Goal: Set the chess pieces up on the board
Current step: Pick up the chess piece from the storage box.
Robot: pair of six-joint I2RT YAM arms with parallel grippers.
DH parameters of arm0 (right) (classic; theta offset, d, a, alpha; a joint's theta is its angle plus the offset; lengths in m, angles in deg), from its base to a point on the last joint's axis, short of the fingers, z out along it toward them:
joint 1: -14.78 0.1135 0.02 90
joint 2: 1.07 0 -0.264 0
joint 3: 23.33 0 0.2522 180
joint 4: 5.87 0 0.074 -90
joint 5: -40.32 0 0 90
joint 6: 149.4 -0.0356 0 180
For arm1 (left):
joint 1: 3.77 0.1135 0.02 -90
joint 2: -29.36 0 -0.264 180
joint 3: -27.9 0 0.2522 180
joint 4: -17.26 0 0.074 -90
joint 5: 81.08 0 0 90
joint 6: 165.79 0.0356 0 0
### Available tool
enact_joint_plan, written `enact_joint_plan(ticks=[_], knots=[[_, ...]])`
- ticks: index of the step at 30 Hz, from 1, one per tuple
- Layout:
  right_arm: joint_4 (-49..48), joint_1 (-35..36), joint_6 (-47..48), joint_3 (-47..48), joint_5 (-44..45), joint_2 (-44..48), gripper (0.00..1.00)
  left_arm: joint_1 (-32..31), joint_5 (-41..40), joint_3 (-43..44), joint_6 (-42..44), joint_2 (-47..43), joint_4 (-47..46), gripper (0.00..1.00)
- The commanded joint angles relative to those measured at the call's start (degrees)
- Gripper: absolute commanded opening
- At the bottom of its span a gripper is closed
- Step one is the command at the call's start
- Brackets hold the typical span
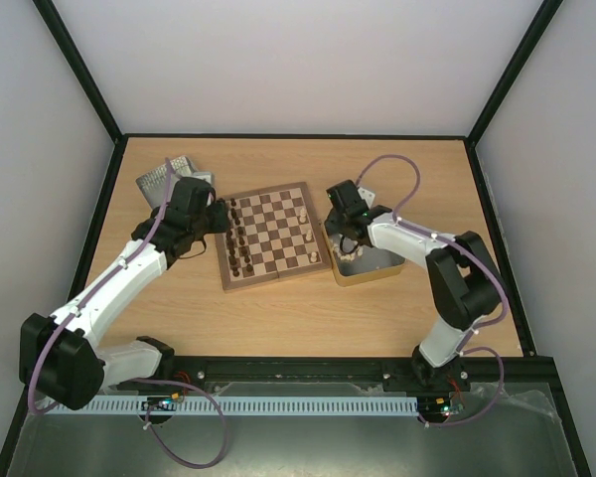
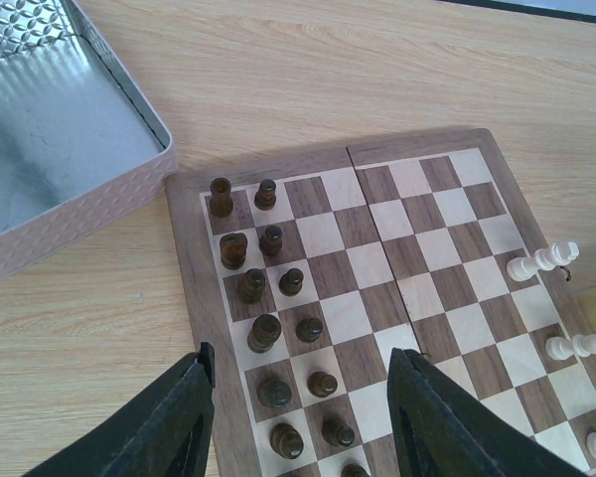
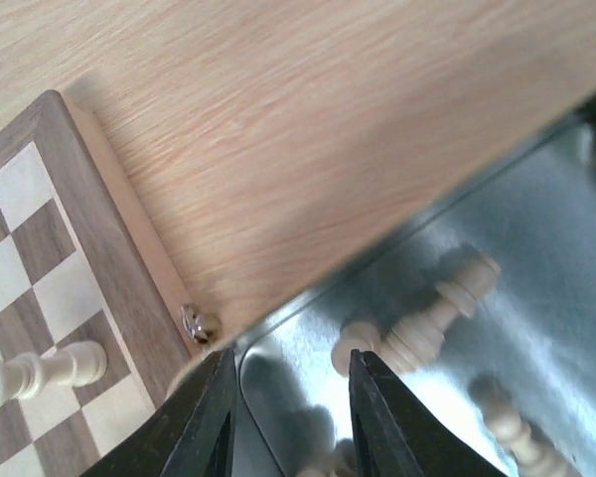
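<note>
From the top camera I see the board (image 1: 270, 237) lying mid-table (image 1: 308, 318), turned a little. It is a wooden square of dark brown and cream checks with a brown border. Dark pieces (image 1: 240, 238) fill its two left columns, and a few cream pieces (image 1: 311, 238) sit along its right edge. The left gripper (image 1: 219, 213) hangs at the board's left edge, with the left tin (image 1: 164, 179) behind it. The right gripper (image 1: 346, 244) is over the right tin (image 1: 372, 270), which lies just right of the board.

On the left wrist camera the left gripper (image 2: 303, 417) has its jaws wide apart and holds nothing. Below it the dark pieces (image 2: 263, 333) stand upright in two rows on the board (image 2: 437, 248). Three cream pieces (image 2: 543, 261) are on the squares at the right. They are small, pale and turned with knobbed tops, and I cannot tell whether they stand or lie. The left tin (image 2: 99, 199) almost touches the board's corner.

On the right wrist camera the right gripper (image 3: 288, 422) has its jaws parted, with nothing between them that I can see. It is above the shiny floor of the right tin (image 3: 556, 258), where cream pieces (image 3: 427, 318) lie on their sides, one just beside a fingertip. The board (image 3: 109, 258) shows at the left, with its small metal latch (image 3: 199, 324) and one cream piece on a square.
</note>
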Motion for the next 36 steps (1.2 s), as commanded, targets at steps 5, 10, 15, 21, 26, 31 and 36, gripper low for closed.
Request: enact_joint_plan(ticks=[5, 10, 15, 21, 26, 31, 36], knots=[[6.31, -0.04, 13.24, 5.38, 4.67, -5.98, 0.24, 0.56, -0.15, -0.8, 0.26, -0.22, -0.63, 0.51], [6.57, -0.08, 14.7, 4.8, 4.87, -6.64, 0.2, 0.64, -0.08, -0.74, 0.27, -0.05, -0.63, 0.51], [6.41, -0.39, 16.4, 6.26, 5.48, -9.34, 0.24, 0.68, 0.01, -0.73, 0.25, 0.05, -0.66, 0.51], [5.87, -0.61, 17.73, 7.39, 7.18, -11.17, 0.21, 0.73, 0.27, -0.73, 0.32, 0.22, -0.68, 0.51], [5.28, -0.59, 17.78, 6.47, 8.41, -9.34, 0.09, 0.85, 0.41, -0.73, 0.26, 0.18, -0.74, 0.51], [6.17, -0.64, 17.71, 5.24, 8.37, -5.59, 0.03, 0.99, 0.72, -0.65, 0.24, 0.16, -0.68, 0.51], [7.94, -0.62, 16.74, 4.84, 6.32, 0.17, 0.03, 1.07, 0.72, -0.74, 0.16, -0.12, -0.76, 0.51]])
